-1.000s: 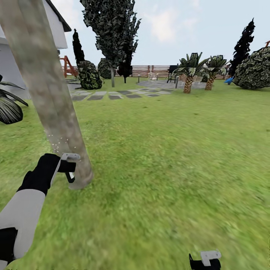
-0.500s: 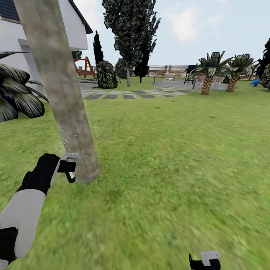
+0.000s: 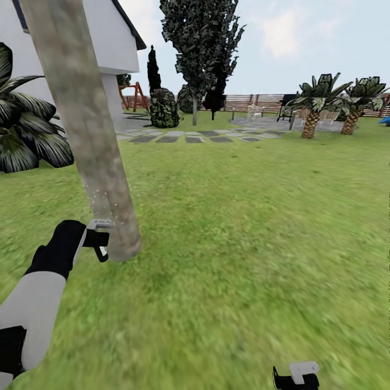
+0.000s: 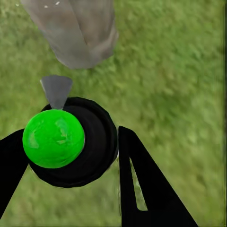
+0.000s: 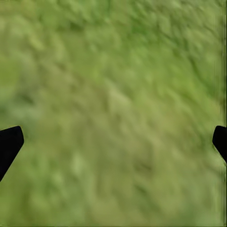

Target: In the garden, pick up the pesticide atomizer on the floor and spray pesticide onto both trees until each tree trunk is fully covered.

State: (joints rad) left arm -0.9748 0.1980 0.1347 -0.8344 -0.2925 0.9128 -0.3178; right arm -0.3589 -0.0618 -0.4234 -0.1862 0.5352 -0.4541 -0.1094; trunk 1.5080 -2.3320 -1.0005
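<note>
Our left claw (image 4: 71,156) is clenched on the pesticide atomizer (image 4: 75,142), which sits between its fingers with what seems a green top. The tree trunk (image 3: 89,130) stands just beyond, at about twelve o'clock. Our right claw (image 5: 113,142) hangs spread over the lawn (image 3: 244,216).

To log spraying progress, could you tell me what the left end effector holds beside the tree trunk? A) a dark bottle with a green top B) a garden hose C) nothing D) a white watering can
A: in the left wrist view, the left end effector grips a dark bottle with a green top, nozzle toward the tree trunk.
</note>
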